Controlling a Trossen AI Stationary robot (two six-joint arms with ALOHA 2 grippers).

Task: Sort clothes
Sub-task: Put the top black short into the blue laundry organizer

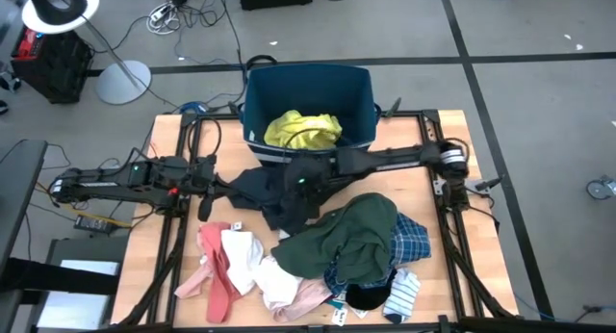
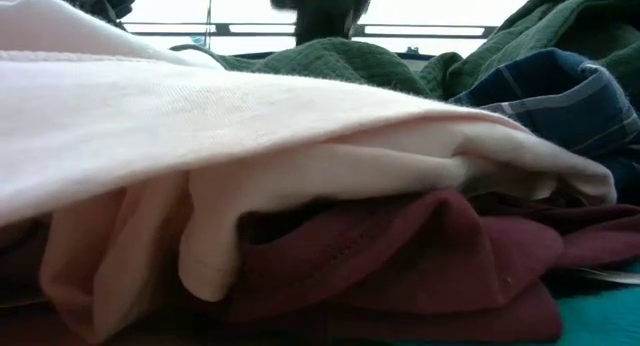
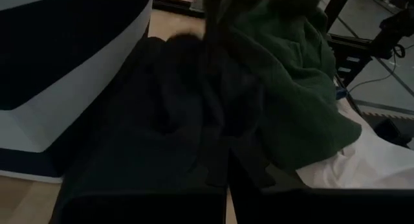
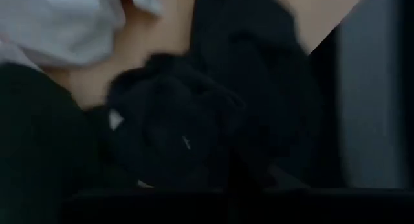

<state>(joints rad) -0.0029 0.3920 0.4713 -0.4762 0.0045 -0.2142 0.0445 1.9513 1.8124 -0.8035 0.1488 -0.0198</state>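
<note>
A dark navy garment [image 1: 255, 187] hangs bunched above the table just in front of the dark blue bin [image 1: 358, 83], between my two grippers. My left gripper [image 1: 216, 186] is at its left end and shut on it. My right gripper [image 1: 296, 193] reaches in from the right, points down over its right part and is shut on it. A yellow garment [image 1: 303, 129] lies inside the bin. The rest of the heap lies nearer: a dark green garment [image 1: 356, 239], blue plaid [image 1: 412, 239], pink [image 1: 217, 261], white [image 1: 248, 251], black [image 1: 364, 296] and a striped sock [image 1: 402, 296]. My left gripper pinches a narrow fold at the navy garment's left end [image 3: 217, 162] between its two fingers, coming level from the table's left. The garment spreads away from the fingers. My right gripper holds a bunched part of the navy garment [image 4: 181, 140] from above, pointing down. The cloth itself hides the place of contact. The garment hangs in folds below it [image 1: 287, 216].
The bin stands at the table's far middle, right behind both grippers. The green garment [image 3: 291, 81] lies close beside the navy one. In the low view, pale pink cloth [image 2: 200, 116] and maroon cloth [image 2: 400, 266] fill the near edge. Bare table shows at the far left and far right.
</note>
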